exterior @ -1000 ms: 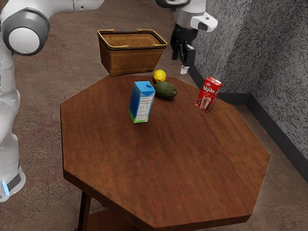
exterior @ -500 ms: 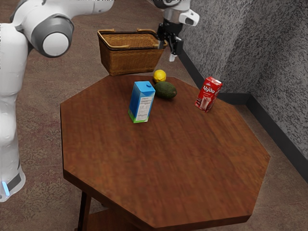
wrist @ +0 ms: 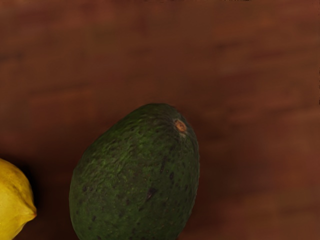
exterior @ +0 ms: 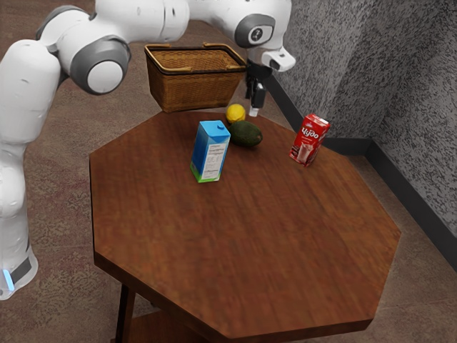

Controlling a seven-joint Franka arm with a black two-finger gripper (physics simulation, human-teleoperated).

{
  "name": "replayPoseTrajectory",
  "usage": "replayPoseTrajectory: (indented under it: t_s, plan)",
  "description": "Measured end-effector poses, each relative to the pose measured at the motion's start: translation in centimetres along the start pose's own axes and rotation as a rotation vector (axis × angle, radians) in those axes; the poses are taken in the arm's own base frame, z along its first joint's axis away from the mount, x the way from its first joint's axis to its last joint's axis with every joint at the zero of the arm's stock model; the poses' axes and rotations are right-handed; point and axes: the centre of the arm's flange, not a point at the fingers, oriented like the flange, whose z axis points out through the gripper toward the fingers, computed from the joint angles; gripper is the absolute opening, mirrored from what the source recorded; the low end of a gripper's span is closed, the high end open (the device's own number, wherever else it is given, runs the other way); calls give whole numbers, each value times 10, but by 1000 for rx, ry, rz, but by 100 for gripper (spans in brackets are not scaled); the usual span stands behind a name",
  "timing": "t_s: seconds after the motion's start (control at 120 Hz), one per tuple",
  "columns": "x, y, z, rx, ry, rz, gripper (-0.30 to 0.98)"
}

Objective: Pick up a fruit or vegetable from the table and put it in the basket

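Because the dark green, pebbly-skinned avocado [exterior: 245, 134] looks firm and moderately heavy, a snug squeeze should suit it, though its rounded sides could roll or slip and hard pinching might bruise it. It lies on the brown wooden table [exterior: 243, 236], just beside the small yellow lemon [exterior: 235, 113]. Best take it across its narrower width, at the thick middle, clear of the stem scar [wrist: 180, 125]. The black fingers [exterior: 259, 96] stand apart, empty, near both fruits; beyond is the open brown wicker basket [exterior: 193, 90].
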Motion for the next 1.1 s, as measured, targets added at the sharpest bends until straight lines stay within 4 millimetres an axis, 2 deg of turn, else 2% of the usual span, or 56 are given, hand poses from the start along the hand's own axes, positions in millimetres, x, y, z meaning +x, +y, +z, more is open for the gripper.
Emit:
replayPoseTrajectory:
  t_s: [0.133,0.417,0.567,0.842,1.1]
  plan:
    - [1,-4,10,-3,6,79,69]
    - [7,-13,60,-27,-33,197,69]
    - [10,-15,76,-37,-45,242,69]
    - [14,-13,86,-43,-45,308,69]
    - [19,-14,112,-61,-60,344,69]
